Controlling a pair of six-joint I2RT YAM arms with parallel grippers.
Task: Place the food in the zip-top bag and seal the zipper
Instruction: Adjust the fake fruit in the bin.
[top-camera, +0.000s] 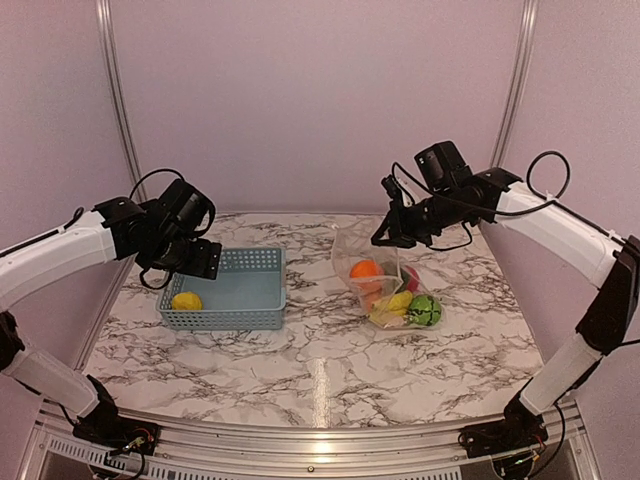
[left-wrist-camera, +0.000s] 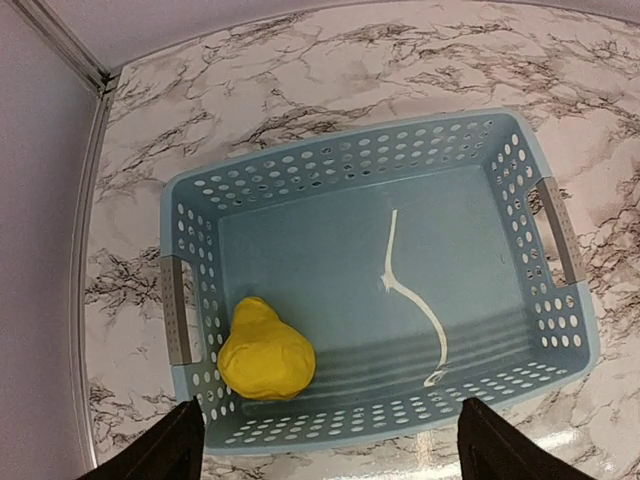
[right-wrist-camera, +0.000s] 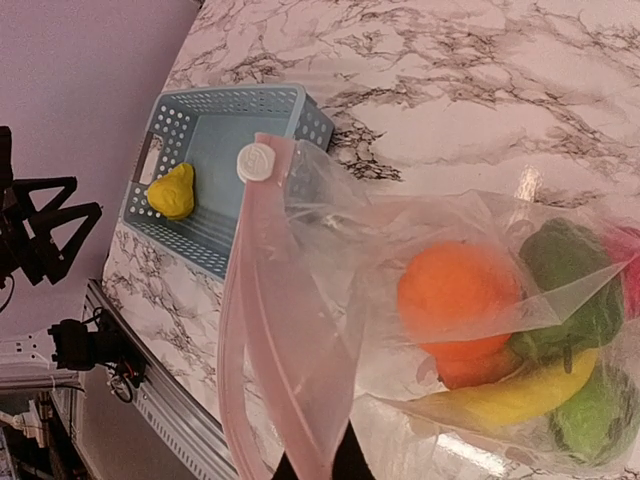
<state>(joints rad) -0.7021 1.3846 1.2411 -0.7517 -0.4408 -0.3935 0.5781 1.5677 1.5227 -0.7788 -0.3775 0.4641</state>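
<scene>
A yellow pear (left-wrist-camera: 265, 350) lies in the near left corner of the grey-blue basket (left-wrist-camera: 330, 165). My left gripper (left-wrist-camera: 335, 452) hangs open above the basket's near wall, nothing between its fingers. Over on the right, the clear zip-top bag (top-camera: 352, 245) rests on the table holding an orange (right-wrist-camera: 458, 295), a banana (right-wrist-camera: 520, 392), a green pepper (right-wrist-camera: 565, 265), a red apple (top-camera: 411, 278) and a green melon (top-camera: 424, 310). My right gripper (right-wrist-camera: 318, 468) is shut on the pink zipper (right-wrist-camera: 262, 330), lifting the bag's mouth, which gapes open. A white slider (right-wrist-camera: 255, 161) sits at the strip's far end.
The basket (top-camera: 250, 290) stands left of centre on the marble table (top-camera: 320, 380), about a hand's width from the bag. A white streak (left-wrist-camera: 420, 300) marks the basket floor. Metal rails (top-camera: 115, 90) run up the back corners and along the table's front edge.
</scene>
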